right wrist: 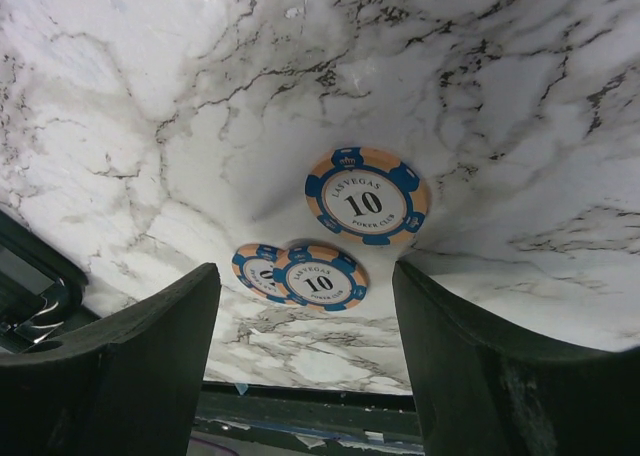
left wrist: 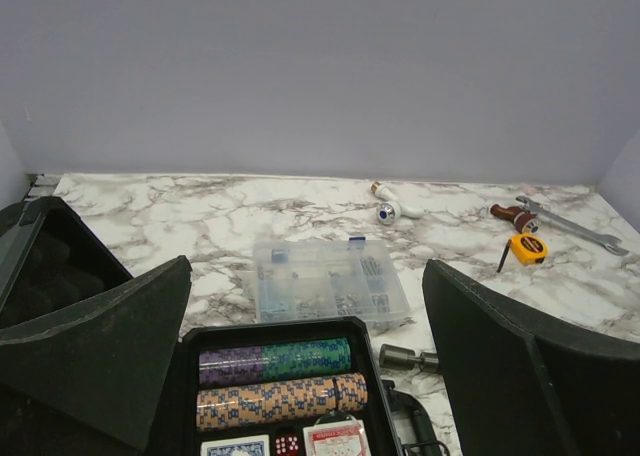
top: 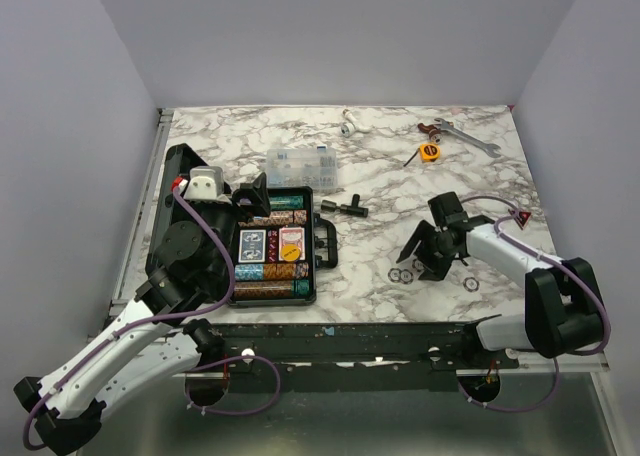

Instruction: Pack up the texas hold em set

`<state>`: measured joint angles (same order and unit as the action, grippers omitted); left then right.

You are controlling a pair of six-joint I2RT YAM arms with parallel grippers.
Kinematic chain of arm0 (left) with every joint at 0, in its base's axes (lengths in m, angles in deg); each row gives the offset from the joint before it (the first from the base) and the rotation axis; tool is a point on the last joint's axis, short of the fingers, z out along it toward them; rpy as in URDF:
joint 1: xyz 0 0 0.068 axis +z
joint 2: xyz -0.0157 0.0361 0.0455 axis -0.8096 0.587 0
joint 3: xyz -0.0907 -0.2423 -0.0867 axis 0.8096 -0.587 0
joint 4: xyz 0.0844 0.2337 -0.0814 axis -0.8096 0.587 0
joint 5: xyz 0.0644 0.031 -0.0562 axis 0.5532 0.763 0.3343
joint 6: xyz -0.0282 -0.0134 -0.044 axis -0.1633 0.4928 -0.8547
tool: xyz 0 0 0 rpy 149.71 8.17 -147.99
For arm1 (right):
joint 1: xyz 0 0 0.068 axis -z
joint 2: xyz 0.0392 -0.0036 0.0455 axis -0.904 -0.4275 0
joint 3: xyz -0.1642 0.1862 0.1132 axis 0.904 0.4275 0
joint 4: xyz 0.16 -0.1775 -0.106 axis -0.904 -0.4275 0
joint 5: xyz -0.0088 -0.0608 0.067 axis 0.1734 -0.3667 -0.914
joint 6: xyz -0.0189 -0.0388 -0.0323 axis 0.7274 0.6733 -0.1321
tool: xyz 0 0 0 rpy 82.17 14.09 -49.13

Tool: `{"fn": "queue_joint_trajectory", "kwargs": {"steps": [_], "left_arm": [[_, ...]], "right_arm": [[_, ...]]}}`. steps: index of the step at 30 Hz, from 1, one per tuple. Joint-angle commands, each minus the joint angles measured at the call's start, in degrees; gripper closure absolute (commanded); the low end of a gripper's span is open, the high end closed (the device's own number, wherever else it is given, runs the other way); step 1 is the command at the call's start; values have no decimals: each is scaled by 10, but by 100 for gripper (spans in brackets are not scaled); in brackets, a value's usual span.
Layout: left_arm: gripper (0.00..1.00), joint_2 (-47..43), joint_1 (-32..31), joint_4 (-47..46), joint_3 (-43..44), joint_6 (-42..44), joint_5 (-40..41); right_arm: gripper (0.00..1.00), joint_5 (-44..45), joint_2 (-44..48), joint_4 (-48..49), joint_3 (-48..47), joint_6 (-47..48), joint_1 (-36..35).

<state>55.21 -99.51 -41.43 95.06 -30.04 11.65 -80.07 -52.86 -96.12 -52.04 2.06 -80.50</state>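
Jaws first: the left gripper (left wrist: 308, 266) is spread as wide as it goes with nothing in it, hanging over the far end of the open black case (top: 312, 281). The right gripper (right wrist: 305, 268) is open too, a bit less wide and also empty, hovering above the loose poker chips (right wrist: 366, 196).

Surface is a white tabletop (top: 400, 176) with grey-black marble veining, boxed in by plain pale lilac-grey walls (top: 350, 36) on three sides.

Counts: four loose chips on the marble right of the case, all blue-and-orange 10s. Two of them overlap and two sit on their own. Inside the case I count four chip rows (top: 283, 202), two at the far end and two at the near end. Two decks sit between them, blue deck (left wrist: 235, 446) and red deck (left wrist: 335, 438) side by side. The lid (top: 178, 171) stands open on the left.

Beyond the case there's one clear compartment box (top: 300, 164), one yellow tape measure (top: 429, 153), one wrench (top: 468, 137) and one small white fitting (top: 348, 125). One black T-shaped piece (top: 345, 208) lies just right of the case's far corner.
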Motion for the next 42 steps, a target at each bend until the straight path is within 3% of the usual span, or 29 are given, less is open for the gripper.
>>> {"fn": "queue_joint_trajectory", "kwargs": {"steps": [1, 6, 11, 13, 17, 25, 29, 36, 42], "left_arm": [[2, 3, -2, -2, 9, 0, -8], [2, 2, -2, -8, 5, 5, -7], [1, -3, -3, -22, -4, 8, -6], [2, -8, -6, -23, -5, 10, -2], [2, -20, -13, -17, -1, 6, -3], [1, -21, -39, -31, -8, 14, 6], [2, -21, -65, -49, -18, 26, 14], [2, 0, -68, -3, 10, -11, 2], [2, 14, -68, 50, 46, -110, -43]], "right_arm": [[28, -19, 14, -13, 20, 10, -4], [27, -23, 17, 4, 18, 17, -6], [24, 109, 23, -19, -38, -7, -3], [17, 198, 3, -50, -83, -2, 8], [0, 289, -42, -63, -131, 11, 105], [0, 348, -46, 79, -111, 9, 289], [0, 433, -61, 142, -113, 32, 329], [0, 379, -132, 197, -143, 55, 420], [0, 316, -188, 228, -188, 128, 435]]}}
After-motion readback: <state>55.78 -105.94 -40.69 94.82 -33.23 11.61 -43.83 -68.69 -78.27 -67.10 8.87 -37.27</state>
